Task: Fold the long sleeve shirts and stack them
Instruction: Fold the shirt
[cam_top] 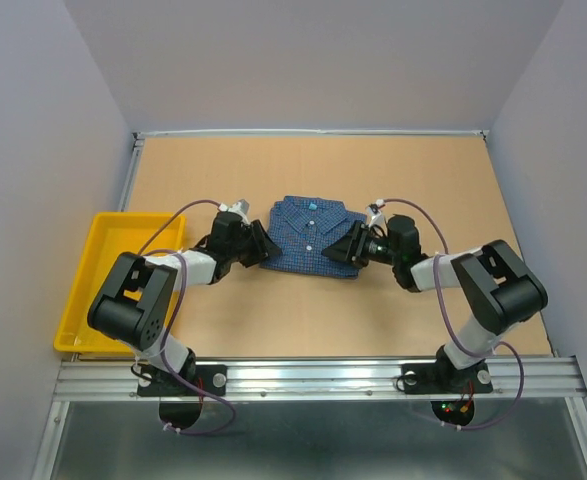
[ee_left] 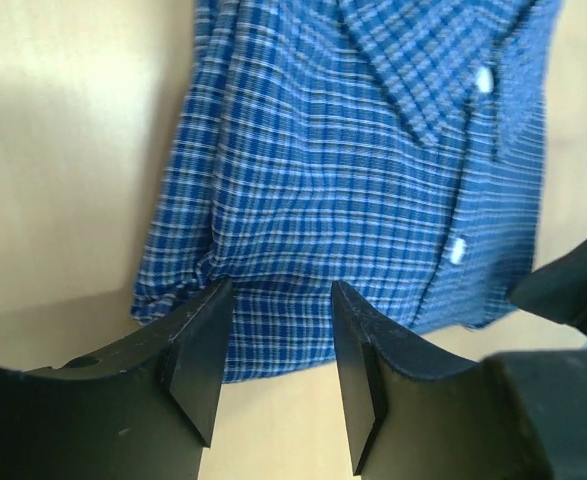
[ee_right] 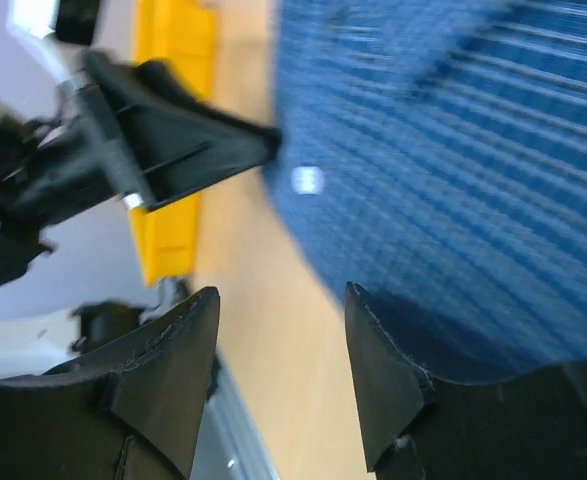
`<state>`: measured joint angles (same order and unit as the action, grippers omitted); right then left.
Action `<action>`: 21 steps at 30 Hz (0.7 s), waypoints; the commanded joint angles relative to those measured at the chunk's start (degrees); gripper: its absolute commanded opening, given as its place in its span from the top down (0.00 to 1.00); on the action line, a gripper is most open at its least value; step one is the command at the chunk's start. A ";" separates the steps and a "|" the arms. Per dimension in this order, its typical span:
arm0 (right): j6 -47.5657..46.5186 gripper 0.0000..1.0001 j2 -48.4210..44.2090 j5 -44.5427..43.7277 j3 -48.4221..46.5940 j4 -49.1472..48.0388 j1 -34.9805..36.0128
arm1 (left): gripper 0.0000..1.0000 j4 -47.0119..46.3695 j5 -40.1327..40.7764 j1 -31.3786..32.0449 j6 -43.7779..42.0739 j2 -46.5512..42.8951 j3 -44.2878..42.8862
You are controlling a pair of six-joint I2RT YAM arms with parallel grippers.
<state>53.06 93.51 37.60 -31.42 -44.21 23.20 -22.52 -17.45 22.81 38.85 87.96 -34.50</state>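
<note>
Folded blue shirt (cam_top: 311,238) lies at middle of table (cam_top: 423,180), collar toward far side. Left gripper (cam_top: 264,245), fingers spread, at shirt's left edge; right gripper (cam_top: 348,246), likewise spread, at right edge. Yellow tray (cam_top: 113,240) at table's left.

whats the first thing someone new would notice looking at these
The folded blue checked shirt stands out first, lying in the middle of the tan table with its collar toward the far side. The left hand and right hand flank it, one at each side edge, both open. The bright yellow tray at the table's left edge is the other eye-catcher.
</note>
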 commanded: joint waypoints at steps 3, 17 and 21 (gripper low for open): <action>-1.90 0.43 7.20 -4.29 5.66 -1.14 -3.68 | 0.46 -2.88 1.72 -0.57 1.05 3.71 1.62; -9.02 0.43 -5.18 -1.74 -5.02 15.80 -8.52 | 0.46 2.84 1.10 -1.54 -5.17 -8.25 -3.53; -9.12 0.43 -2.73 -1.83 -12.24 17.75 -8.52 | 0.46 3.54 1.02 -1.54 -7.73 -2.99 -13.01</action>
<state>46.37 90.48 36.29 -35.97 -29.80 14.96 -18.44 -16.43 21.50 35.99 82.48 -37.28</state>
